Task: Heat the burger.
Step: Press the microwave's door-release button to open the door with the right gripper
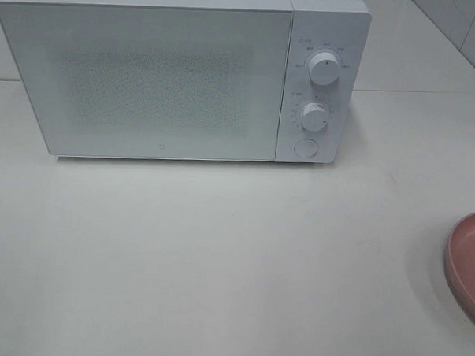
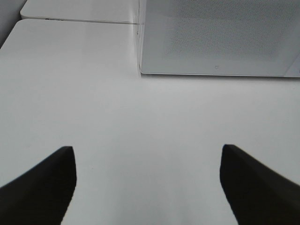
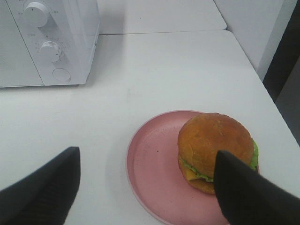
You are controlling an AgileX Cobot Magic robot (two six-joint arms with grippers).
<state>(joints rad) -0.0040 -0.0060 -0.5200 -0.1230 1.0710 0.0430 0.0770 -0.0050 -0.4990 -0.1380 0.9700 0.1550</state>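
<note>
White table [image 1: 218,264] with microwave [image 1: 171,80], plate [image 3: 150,164], burger [image 3: 211,140].

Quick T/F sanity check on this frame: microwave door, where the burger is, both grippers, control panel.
1. The microwave door is closed. True.
2. The burger is inside the microwave. False: it sits on the pink plate on the table.
3. The right gripper is shut on the burger. False: its jaws are wide open and hold nothing.
4. The left gripper is open, with only bare table between its jaws. True.
5. The microwave's panel has two knobs above a round button. True.
</note>
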